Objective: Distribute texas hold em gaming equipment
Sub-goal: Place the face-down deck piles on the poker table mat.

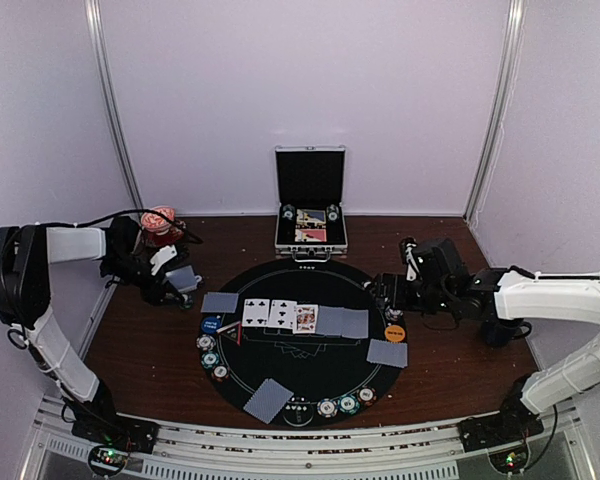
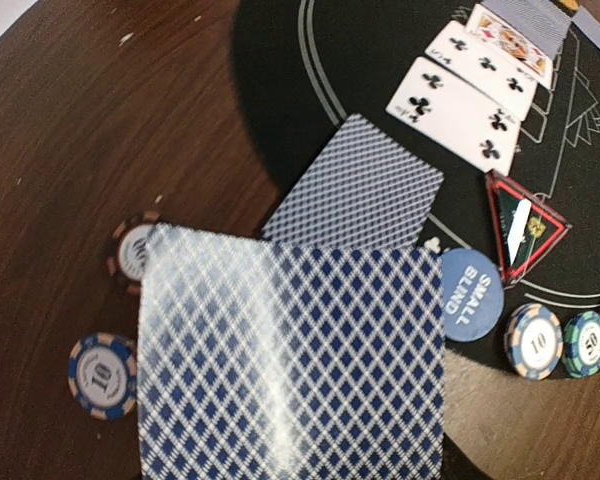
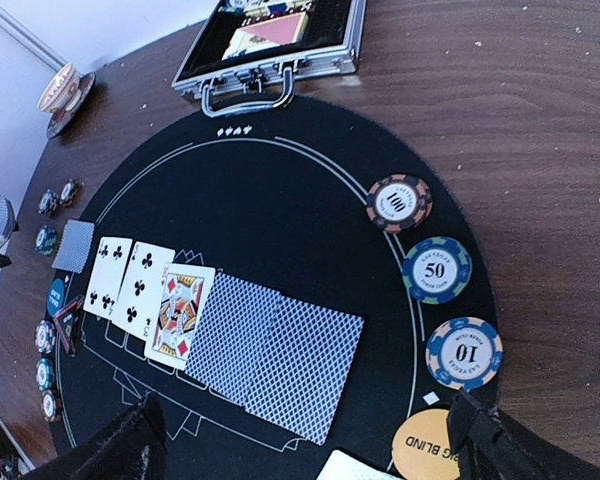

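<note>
My left gripper (image 1: 180,281) hangs over the wooden table left of the black felt mat (image 1: 310,275), shut on a face-down playing card (image 2: 290,360) that hides its fingers. Below it lie a face-down card (image 2: 355,195), two chips (image 2: 102,372) on the wood and the blue small blind disc (image 2: 472,295). My right gripper (image 3: 308,425) is open above the mat's right edge, nothing between its fingers. Under it are two face-down cards (image 3: 275,355), three face-up cards (image 3: 145,290), three chips (image 3: 436,269) and the orange big blind disc (image 3: 425,450).
The open silver case (image 1: 311,215) stands at the mat's far edge. A cup on a saucer (image 1: 160,225) sits behind my left gripper. More face-down cards (image 1: 268,400) (image 1: 387,352) and chips (image 1: 348,403) lie along the mat's near rim.
</note>
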You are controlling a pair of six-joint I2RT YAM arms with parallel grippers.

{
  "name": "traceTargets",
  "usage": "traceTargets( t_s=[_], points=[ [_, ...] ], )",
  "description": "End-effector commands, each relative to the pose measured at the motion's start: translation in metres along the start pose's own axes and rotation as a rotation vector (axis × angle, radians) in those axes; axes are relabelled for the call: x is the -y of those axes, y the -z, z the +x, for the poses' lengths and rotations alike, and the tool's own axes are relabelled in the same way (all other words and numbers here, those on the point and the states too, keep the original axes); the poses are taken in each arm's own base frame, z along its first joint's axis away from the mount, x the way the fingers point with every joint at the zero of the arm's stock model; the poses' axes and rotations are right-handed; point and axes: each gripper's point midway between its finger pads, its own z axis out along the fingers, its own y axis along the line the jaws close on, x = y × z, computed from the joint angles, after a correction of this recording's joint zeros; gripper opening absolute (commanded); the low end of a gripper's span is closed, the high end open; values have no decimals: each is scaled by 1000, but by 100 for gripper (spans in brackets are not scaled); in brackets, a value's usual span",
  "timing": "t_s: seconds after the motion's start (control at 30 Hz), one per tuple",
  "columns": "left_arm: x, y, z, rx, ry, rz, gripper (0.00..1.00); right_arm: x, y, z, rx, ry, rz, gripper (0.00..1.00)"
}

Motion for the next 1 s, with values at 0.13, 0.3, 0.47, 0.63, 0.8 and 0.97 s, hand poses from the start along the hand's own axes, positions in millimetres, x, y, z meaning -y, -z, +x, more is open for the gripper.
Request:
traceTargets(
  t_s=[0.13, 0.3, 0.47, 0.63, 0.8, 0.97],
  points=[
    [-50, 28, 32, 21, 189, -114, 58, -31, 10, 6, -28, -26, -194, 100],
    [-66, 34, 56, -1, 272, -162, 60, -33, 34, -5, 38, -29, -234, 100],
    [-74, 33, 71, -21, 321, -192, 62, -32, 52, -11, 69, -21, -243, 100],
    [-77, 32, 76, -29, 344, -225, 62, -28, 60, -10, 70, 2, -233, 100],
    [-79, 30, 84, -48, 355, -256, 62, -28, 68, -10, 79, 16, -247, 100],
    [-79, 23, 93, -64, 362, -255, 62, -27, 74, -13, 107, 20, -254, 100]
  ],
)
